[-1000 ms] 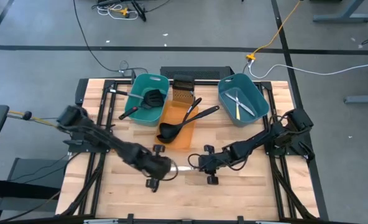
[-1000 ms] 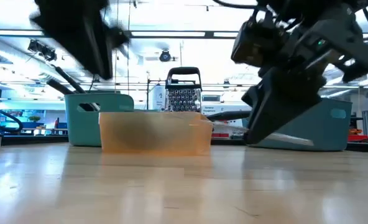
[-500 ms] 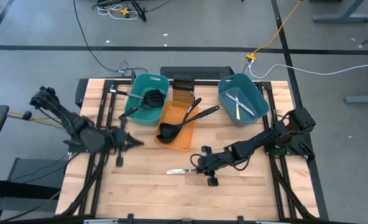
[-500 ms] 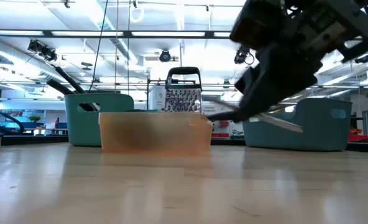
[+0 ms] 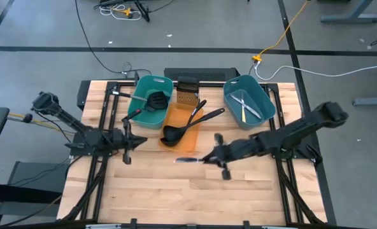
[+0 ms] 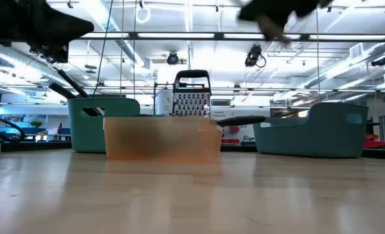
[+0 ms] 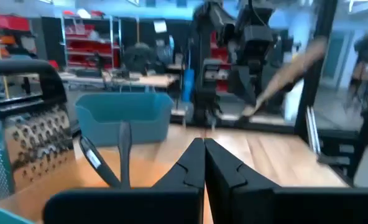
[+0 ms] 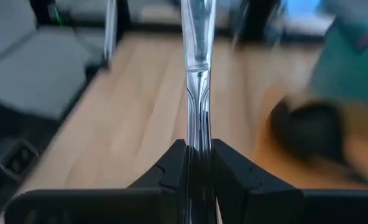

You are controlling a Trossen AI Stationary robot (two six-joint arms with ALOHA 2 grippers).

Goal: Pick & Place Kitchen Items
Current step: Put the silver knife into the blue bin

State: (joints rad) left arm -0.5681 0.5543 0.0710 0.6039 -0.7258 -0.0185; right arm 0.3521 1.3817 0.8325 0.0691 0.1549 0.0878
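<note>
The right gripper (image 5: pixel 209 158), raised above the middle of the wooden table (image 5: pixel 252 191), is clamped on a silver table knife (image 5: pixel 187 159) held level by one end, most of it reaching out ahead of the fingers (image 8: pixel 171 163) toward the left side. The left gripper (image 7: pixel 204 163) waits over the left part of the table with its fingers pressed together and nothing between them. Two silver knives already lie in the teal tub (image 5: pixel 263 95) at the back right corner, while black plastic ladles (image 5: pixel 182 129) lean out of the orange tub (image 5: pixel 198 117) at the back middle and a black slotted spatula (image 5: pixel 151 102) rests in the second teal tub (image 5: pixel 137 95) beside it. A steel box grater (image 5: pixel 187 90) stands between the tubs. The knife is smooth, polished and narrow, gripped only on a short stretch, so it may well pivot or slide out during a fast swing, and its long free end could catch a tub rim or a ladle handle on the way across
</note>
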